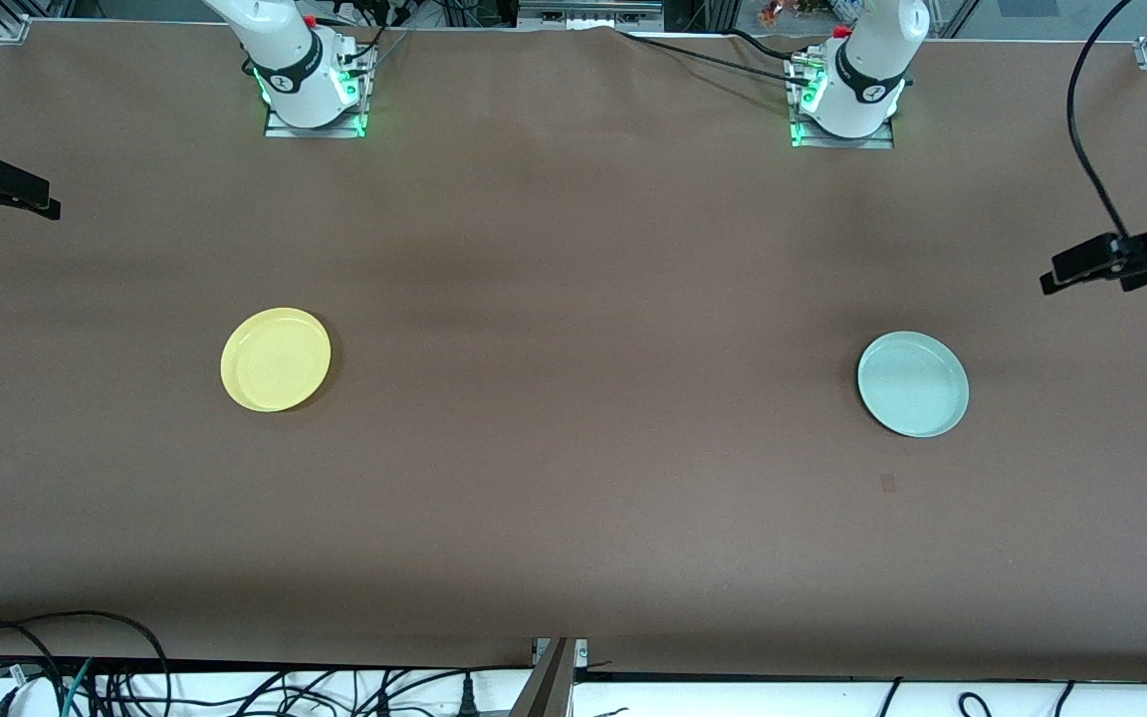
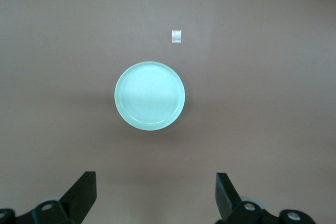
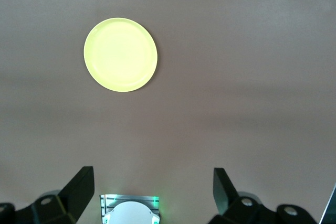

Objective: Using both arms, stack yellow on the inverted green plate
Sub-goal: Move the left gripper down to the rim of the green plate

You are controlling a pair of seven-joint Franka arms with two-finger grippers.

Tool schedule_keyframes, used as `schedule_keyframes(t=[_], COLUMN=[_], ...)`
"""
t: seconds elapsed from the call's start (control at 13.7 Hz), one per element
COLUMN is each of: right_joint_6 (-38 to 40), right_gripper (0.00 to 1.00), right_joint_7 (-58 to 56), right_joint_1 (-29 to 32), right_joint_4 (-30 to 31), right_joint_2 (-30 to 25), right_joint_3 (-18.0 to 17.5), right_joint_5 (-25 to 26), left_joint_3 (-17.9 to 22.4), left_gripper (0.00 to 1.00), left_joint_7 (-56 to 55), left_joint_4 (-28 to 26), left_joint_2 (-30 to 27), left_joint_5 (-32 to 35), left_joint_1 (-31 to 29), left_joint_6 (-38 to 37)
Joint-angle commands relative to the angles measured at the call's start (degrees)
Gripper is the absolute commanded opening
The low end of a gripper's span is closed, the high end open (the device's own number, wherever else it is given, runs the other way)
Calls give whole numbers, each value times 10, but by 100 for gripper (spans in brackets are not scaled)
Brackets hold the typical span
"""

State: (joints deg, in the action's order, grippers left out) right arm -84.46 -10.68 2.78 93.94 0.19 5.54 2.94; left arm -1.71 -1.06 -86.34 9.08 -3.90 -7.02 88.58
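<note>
Small round bright yellow plastic plate sits rim-up on the brown table cover, toward the right arm's end. Landmark for everything else: small round pale mint-green plate, also rim-up, well apart from the yellow plate, toward the left arm's end, about level with it. Green plate not yet inverted, nothing stacked.

Left gripper hangs high over the table near the green plate, fingers spread wide, holding nothing. Right gripper hangs high near the yellow plate, fingers wide, empty too.

Handling, judged: both plates look light, stiff, smooth plastic, likely slippery on the pads, not fragile. Shallow raised rim is the only purchase; pinch the rim edge, one finger inside and one outside. The low profile means fingers have to come down almost to the cover. Flipping the green plate probably needs a firm rim grip, or it may swivel in the pinch.

Surface: flat matte brown cover, slightly wrinkled at the edge by the arm bases. Small square patch just nearer the front camera than the green plate. Aluminium frame rails at the corners, cables along the camera-side edge, the two grippers at both table ends.
</note>
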Motion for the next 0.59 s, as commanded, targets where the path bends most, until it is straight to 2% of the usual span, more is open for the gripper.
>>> schedule_keyframes(t=[0.0,0.07,0.29,0.51], right_joint_6=[10,10,10,10], right_gripper=[100,100,100,100], right_joint_7=[-2,-1,-1,-1], right_joint_1=[3,3,3,3], right_joint_4=[-10,-10,-10,-10], right_joint_2=[1,1,2,2], right_joint_3=[-1,-1,-1,-1], right_joint_5=[-3,-3,-3,-3], left_joint_3=[-4,-1,0,0], left_gripper=[100,100,100,100], left_joint_7=[11,18,51,54], left_joint_4=[29,39,30,0], left_joint_2=[37,67,105,153], left_joint_5=[40,42,57,59], left_joint_1=[0,-1,-9,-31], left_joint_6=[-6,-9,7,80])
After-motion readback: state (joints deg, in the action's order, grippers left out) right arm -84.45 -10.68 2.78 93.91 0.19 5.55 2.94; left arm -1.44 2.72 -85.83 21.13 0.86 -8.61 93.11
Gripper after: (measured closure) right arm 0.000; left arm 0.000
